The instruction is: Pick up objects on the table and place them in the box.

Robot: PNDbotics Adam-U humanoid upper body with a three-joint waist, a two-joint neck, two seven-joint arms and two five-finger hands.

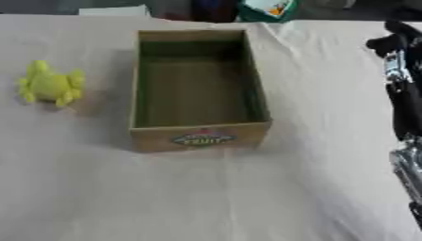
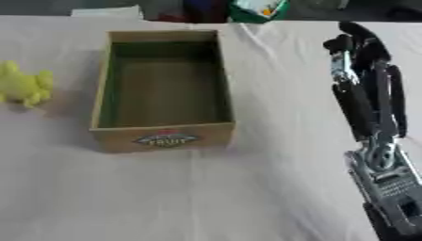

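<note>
Box left of raised right hand, fingers bent.

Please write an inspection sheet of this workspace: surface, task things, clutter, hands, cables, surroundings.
Surface: table under a pale, lightly creased cloth.
Task things: open cardboard box at centre, nothing visible inside; yellow soft toy on the cloth to its left, apart from it.
Clutter: nothing seen.
Hands: right hand at the right edge, above the cloth, fingers bent, holding nothing; left hand not in view.
Cables: nothing seen.
Surroundings: green and white object and dark shapes past the far edge.
</note>
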